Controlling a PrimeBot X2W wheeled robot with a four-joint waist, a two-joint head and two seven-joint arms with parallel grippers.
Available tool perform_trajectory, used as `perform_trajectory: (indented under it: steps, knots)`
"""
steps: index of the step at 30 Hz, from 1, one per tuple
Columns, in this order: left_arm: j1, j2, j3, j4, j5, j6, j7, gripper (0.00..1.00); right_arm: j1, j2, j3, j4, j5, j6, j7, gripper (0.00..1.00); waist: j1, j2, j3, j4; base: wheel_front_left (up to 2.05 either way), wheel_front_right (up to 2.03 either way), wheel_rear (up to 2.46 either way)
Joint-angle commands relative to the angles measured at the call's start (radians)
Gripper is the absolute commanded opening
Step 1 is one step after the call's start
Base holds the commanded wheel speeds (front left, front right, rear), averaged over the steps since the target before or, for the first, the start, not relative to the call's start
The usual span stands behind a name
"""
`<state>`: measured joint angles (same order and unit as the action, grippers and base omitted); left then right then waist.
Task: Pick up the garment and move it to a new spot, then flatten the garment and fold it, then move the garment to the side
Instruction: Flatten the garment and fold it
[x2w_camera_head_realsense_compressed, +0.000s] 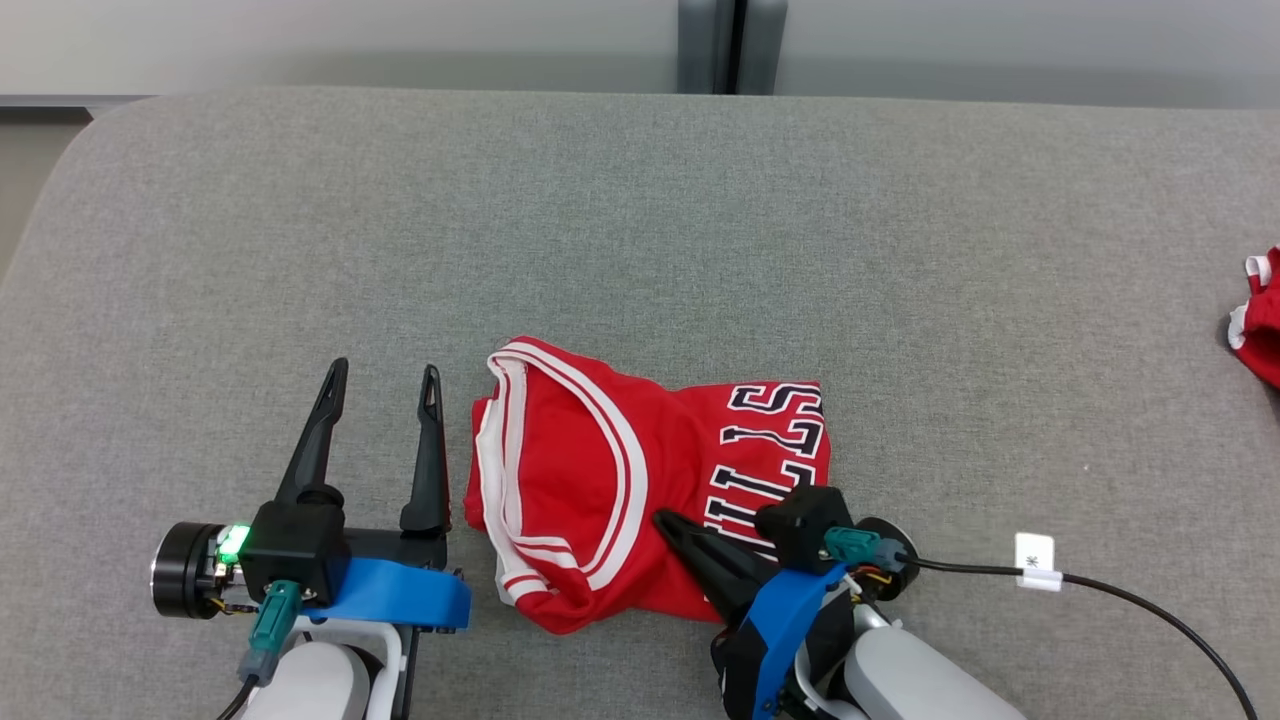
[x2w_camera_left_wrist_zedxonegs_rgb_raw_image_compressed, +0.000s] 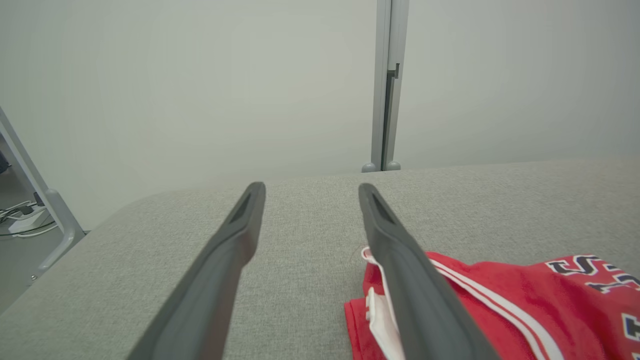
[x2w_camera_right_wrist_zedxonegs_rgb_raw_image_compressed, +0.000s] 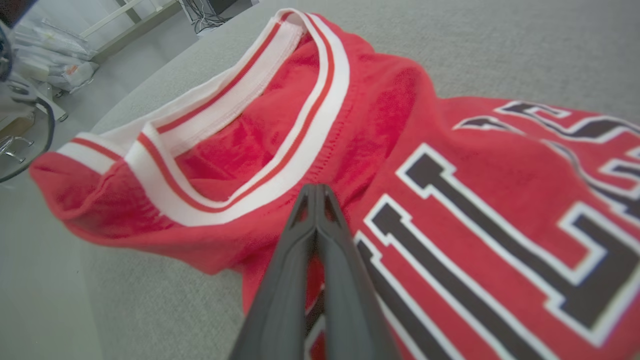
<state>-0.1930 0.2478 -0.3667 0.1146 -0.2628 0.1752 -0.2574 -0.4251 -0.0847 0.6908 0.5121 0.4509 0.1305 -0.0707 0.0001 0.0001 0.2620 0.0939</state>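
Now: garment (x2w_camera_head_realsense_compressed: 590, 470), red jersey, lies folded on grey padded surface (x2w_camera_head_realsense_compressed: 640, 250), near front edge. My left gripper (x2w_camera_head_realsense_compressed: 384, 375) just beside its left side, jaws wide apart, empty. My right gripper (x2w_camera_head_realsense_compressed: 668, 520) over its lower part, jaws pressed together; maybe pinching cloth, cannot tell.
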Motion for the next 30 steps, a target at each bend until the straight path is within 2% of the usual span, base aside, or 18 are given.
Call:
perform_trajectory:
  steps: [1,13,24,30]
  knots:
    - [-0.018,-0.002,0.0,0.001,0.006,-0.004,-0.005,1.0,-0.02,0.005,0.01,0.014,0.008,0.001,-0.002,0.0,-0.0001,-0.0001,0.002,0.001,0.0,0.0,0.0]
    - [-0.037,-0.015,-0.004,0.014,0.009,-0.016,-0.008,1.0,-0.111,0.03,0.137,0.134,0.064,0.001,0.027,0.0,-0.0001,-0.0001,0.019,0.025,0.0,0.0,0.0]
    - [-0.028,-0.029,0.0,0.015,0.016,-0.031,-0.008,1.0,-0.134,0.036,0.242,0.101,0.122,0.001,0.0,0.0,-0.0001,-0.0001,0.017,0.031,0.0,0.0,0.0]
    - [-0.027,-0.035,0.005,0.018,0.02,-0.039,-0.008,1.0,-0.138,0.033,0.251,0.125,0.144,0.001,0.008,0.0,-0.0001,-0.0001,0.015,0.03,0.0,0.0,0.0]
